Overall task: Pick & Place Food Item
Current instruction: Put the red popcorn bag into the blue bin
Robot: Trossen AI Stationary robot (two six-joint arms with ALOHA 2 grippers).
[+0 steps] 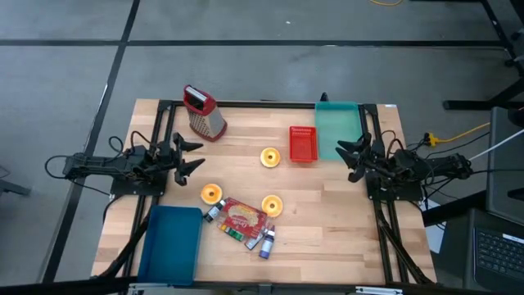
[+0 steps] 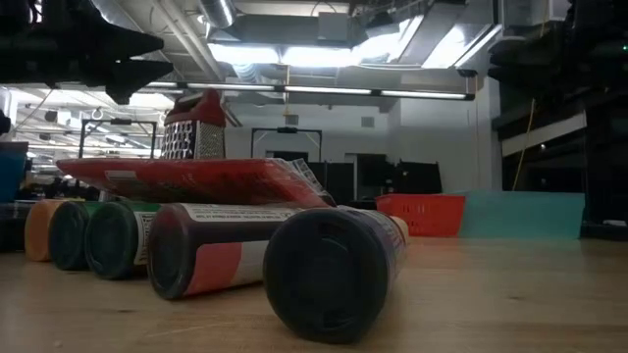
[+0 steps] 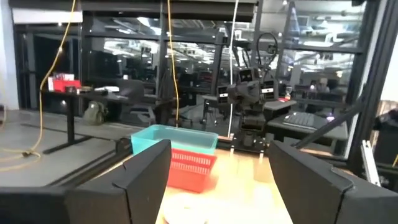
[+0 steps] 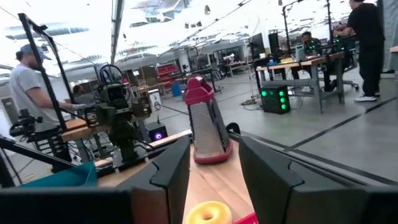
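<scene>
Nearest the table's front edge lies a red packet resting across a cluster of small bottles, with a blue bin at the front left. Just beyond them sit two yellow rings – the likely food items – and a third lies farther back beside the red basket. Behind that stand a teal bin and a grater.

The left gripper hangs at the left edge, fingers spread wide and empty. The right gripper hangs at the right edge, fingers partly apart, holding nothing.

Nothing is picked yet. A good start, I judge: choose one ring, come straight down over it – clear of the bottles – and close across its rim.
</scene>
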